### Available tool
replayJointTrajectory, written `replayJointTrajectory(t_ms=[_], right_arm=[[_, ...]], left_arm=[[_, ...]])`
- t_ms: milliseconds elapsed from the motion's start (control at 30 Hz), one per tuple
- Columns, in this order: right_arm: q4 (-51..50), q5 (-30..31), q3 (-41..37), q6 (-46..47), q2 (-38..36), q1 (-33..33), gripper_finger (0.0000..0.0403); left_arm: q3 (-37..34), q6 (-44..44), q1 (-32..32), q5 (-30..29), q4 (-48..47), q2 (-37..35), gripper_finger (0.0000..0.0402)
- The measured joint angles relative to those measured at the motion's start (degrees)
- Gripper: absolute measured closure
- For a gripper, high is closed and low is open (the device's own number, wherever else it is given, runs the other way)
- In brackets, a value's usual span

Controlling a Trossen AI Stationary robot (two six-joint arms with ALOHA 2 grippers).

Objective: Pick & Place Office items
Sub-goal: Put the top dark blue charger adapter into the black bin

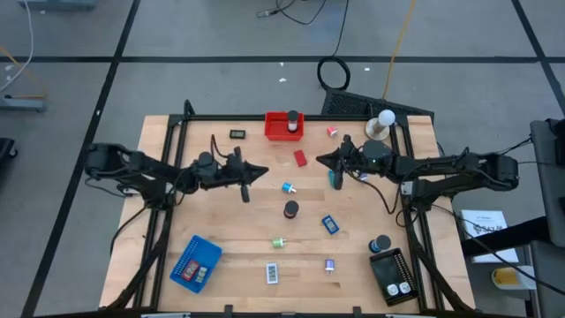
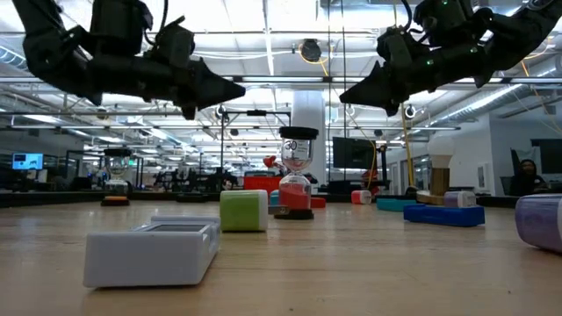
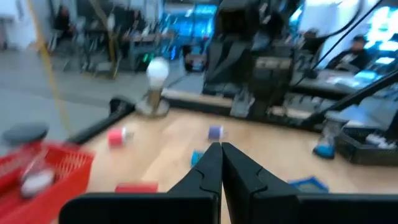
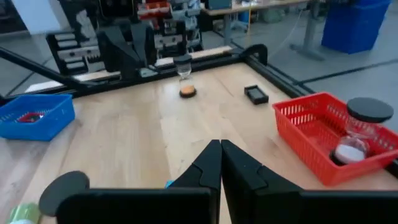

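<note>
My left gripper (image 1: pixel 262 170) hangs above the table's left half with its 2 fingers pressed together, tips meeting, and holds nothing; the left wrist view shows the same shut tips (image 3: pixel 219 151) over bare wood. My right gripper (image 1: pixel 321 160) hangs above the middle right, facing the left one across a gap, its fingers also closed tip to tip and empty, as the right wrist view (image 4: pixel 220 148) confirms. In the low view both grippers float well above the tabletop. The office items lie scattered between and in front of my arms. A red block (image 1: pixel 300 158) lies between the 2 grippers, near the red tray (image 1: pixel 284 132) at the far edge. A teal block (image 1: pixel 335 178) sits just beside my right gripper. A small blue bit (image 1: pixel 288 188) and a black cylinder (image 1: pixel 290 209) lie near the centre, a blue block (image 1: pixel 329 224) to their right. Nearer the front are a green bit (image 1: pixel 279 242), a purple bit (image 1: pixel 329 265) and a white-labelled rectangle (image 1: pixel 272 273). A second black cylinder (image 1: pixel 380 243) stands just beside the black tray (image 1: pixel 382 268) at the front right. The blue tray (image 1: pixel 210 254) sits at the front left.
</note>
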Motion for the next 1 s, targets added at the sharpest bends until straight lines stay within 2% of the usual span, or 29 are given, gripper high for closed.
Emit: replayJointTrajectory(t_ms=[133,300,367,500,667,1000], right_arm=[[-14.35,2.77,4.79,0.08,-4.07,0.15,0.0402],[-40.87,13.79,13.72,0.78,-6.65,0.87,0.0402],[-50.95,16.42,17.39,4.08,-6.39,0.74,0.0402],[-66.16,17.64,21.61,13.65,-4.58,-0.02,0.0402],[-74.49,18.23,21.19,22.63,-3.71,-0.07,0.0394],[-77.9,18.12,13.72,37.52,-3.73,-0.02,0.0332]], left_arm=[[0.02,-0.65,2.54,3.29,7.46,6.19,0.0396],[0.02,-0.7,4.31,4.57,13.0,13.09,0.0396],[0.02,-0.73,4.99,4.47,13.48,14.84,0.0396],[0.02,-0.68,5.35,4.32,13.52,16.53,0.0396],[0.02,0.81,4.52,4.11,13.58,16.78,0.0396],[0.02,2.68,3.61,4.03,13.35,16.78,0.0396]])
